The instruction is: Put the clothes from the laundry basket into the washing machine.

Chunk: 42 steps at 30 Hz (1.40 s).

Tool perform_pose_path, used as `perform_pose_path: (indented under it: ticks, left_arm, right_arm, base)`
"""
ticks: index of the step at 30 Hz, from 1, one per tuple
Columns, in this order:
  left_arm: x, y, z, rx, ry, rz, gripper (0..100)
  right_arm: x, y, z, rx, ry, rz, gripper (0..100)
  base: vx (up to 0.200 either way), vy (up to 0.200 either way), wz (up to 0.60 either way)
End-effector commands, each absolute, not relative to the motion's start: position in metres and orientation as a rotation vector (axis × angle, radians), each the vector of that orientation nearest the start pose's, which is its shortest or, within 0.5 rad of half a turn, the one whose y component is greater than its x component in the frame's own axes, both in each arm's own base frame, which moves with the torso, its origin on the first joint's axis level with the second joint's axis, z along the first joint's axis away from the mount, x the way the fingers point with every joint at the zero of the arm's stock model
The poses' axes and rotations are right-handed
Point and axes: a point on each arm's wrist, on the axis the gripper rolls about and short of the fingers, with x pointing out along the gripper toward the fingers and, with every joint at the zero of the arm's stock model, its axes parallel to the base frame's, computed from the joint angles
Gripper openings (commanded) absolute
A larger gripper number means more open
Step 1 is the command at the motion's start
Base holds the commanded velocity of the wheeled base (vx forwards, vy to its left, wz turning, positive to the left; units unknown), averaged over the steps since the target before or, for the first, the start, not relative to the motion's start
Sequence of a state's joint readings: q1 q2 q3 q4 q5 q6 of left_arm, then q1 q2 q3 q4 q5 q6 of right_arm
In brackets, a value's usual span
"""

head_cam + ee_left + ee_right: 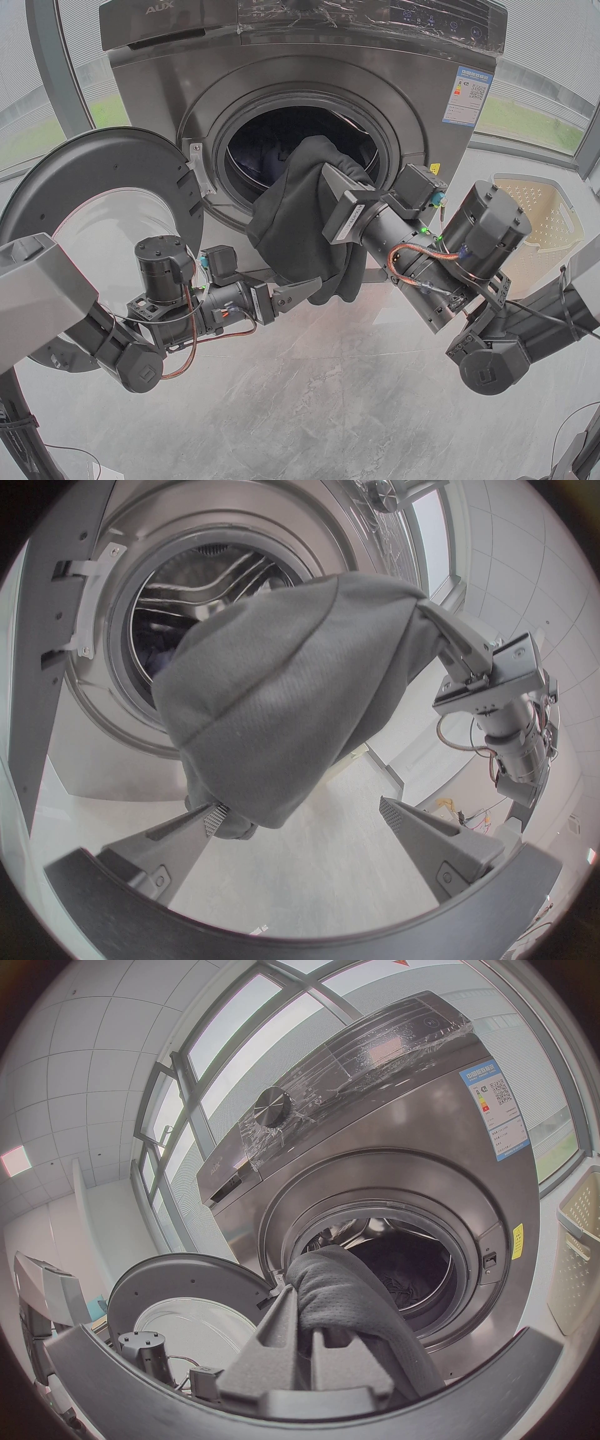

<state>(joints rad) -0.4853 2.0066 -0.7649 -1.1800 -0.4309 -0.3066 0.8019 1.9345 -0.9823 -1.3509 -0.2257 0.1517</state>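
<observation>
Washing machine (156, 81): door (94, 181) stands open at 9 o'clock of the drum mouth (262, 144). A dark garment (294, 212) hangs in front of the mouth, from its centre down past the 6 o'clock lip. The right gripper (328, 172) pinches the garment, entering from 4 o'clock. The left gripper (306, 289), fingers spread, sits at the garment's lower end, one fingertip against the cloth. The laundry basket (544, 219) stands at 3 o'clock of the machine.

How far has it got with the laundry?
Done: door open, dark clothes already in the drum. In hand: the right gripper holds a dark garment at the drum's mouth, left gripper open beneath. Left: push it in; the basket's visible part looks empty.
</observation>
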Motion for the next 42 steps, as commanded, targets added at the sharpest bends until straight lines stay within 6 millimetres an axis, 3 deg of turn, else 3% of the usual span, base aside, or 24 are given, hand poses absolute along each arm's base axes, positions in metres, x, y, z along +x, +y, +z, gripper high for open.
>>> perform_pose_path:
  ticks: [1, 5, 14, 15, 30, 38, 39, 42]
  left_arm:
    - [0.311, -0.181, 0.118, -0.279, 0.213, -0.909, 100]
    - [0.318, -0.184, 0.129, -0.287, 0.134, -0.892, 100]
    - [0.314, -0.185, 0.134, -0.289, 0.096, -0.892, 100]
    - [0.313, -0.186, 0.133, -0.289, 0.091, -0.888, 0]
    - [0.302, -0.186, 0.129, -0.298, 0.017, -0.861, 0]
    - [0.280, -0.184, 0.128, -0.301, -0.008, -0.888, 0]
    - [0.276, -0.183, 0.129, -0.301, -0.014, -0.892, 0]
    - [0.271, -0.179, 0.133, -0.301, -0.031, -0.892, 0]
  right_arm:
    - [0.256, 0.257, 0.222, 0.346, -0.310, 0.596, 0]
    - [0.255, 0.257, 0.221, 0.346, -0.309, 0.596, 0]
    - [0.255, 0.256, 0.219, 0.344, -0.308, 0.596, 0]
    - [0.255, 0.256, 0.219, 0.344, -0.308, 0.596, 0]
    - [0.255, 0.257, 0.218, 0.345, -0.306, 0.596, 0]
    - [0.253, 0.254, 0.207, 0.328, -0.267, 0.596, 0]
    - [0.252, 0.253, 0.204, 0.317, -0.254, 0.596, 100]
    - [0.249, 0.252, 0.195, 0.309, -0.226, 0.602, 100]
  base:
    - [0.000, 0.000, 0.00]
    - [0.000, 0.000, 0.00]
    - [0.000, 0.000, 0.00]
    - [0.000, 0.000, 0.00]
    - [0.000, 0.000, 0.00]
    - [0.000, 0.000, 0.00]
    - [0.000, 0.000, 0.00]
    - [0.000, 0.000, 0.00]
